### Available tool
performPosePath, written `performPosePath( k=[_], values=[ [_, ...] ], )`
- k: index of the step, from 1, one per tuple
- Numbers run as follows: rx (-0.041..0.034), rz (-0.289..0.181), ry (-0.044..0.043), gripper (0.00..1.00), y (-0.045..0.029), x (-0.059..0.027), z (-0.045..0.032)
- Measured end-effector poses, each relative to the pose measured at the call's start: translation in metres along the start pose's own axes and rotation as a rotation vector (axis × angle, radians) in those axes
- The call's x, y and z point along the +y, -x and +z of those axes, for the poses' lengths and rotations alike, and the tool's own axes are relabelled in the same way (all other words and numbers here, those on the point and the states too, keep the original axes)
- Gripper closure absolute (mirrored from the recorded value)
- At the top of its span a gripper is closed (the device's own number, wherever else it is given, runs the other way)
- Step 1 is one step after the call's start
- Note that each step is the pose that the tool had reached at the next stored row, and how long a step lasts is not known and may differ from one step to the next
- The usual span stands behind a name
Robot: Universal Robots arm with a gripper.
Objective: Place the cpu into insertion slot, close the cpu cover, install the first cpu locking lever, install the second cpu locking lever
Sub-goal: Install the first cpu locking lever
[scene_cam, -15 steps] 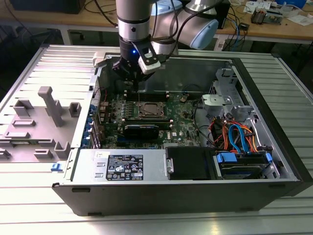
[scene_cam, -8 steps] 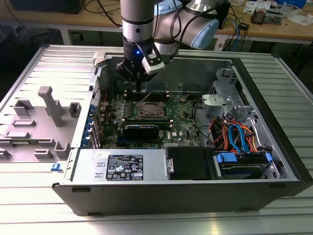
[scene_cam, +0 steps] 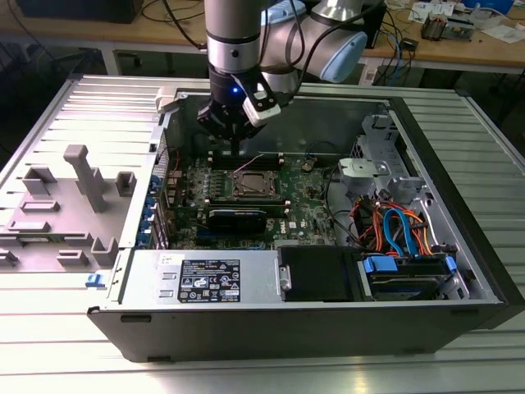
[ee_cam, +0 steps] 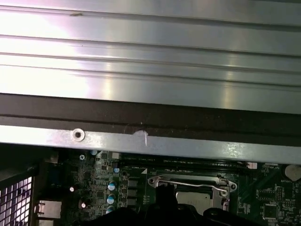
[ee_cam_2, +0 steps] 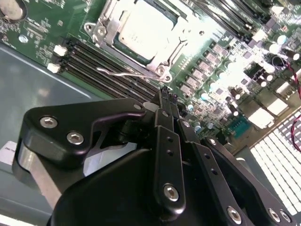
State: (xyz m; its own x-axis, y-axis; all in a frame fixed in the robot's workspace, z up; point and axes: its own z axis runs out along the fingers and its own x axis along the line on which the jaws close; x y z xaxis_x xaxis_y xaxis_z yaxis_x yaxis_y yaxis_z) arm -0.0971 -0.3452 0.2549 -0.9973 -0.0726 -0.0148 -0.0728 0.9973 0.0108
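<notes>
The fingers (ee_cam_2: 165, 113) are pressed together, holding nothing, their tips near the wire lever (ee_cam_2: 124, 73), which slants up and away from the socket. The cpu (ee_cam_2: 141, 28) lies flat inside the cover (ee_cam_2: 109, 26).

No words or numbers can be read. A black and white paper sticker (scene_cam: 209, 281) sits on the flat silver metal box (scene_cam: 261, 279), near the middle of that box, but its print is far too tiny to make out. In the second wrist view, the small square silvery cpu (ee_cam_2: 141, 28) has faint marks washed out by bright light.
</notes>
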Motion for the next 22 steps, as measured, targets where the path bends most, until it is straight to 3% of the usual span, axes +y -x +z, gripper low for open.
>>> performPosePath(
  k=[7,22],
  values=[
    [-0.0047,0.000,-0.0086,0.88,0.0113,0.0007,0.0024],
    [-0.0047,0.000,-0.0087,0.88,0.0130,0.0006,0.0025]
  ],
)
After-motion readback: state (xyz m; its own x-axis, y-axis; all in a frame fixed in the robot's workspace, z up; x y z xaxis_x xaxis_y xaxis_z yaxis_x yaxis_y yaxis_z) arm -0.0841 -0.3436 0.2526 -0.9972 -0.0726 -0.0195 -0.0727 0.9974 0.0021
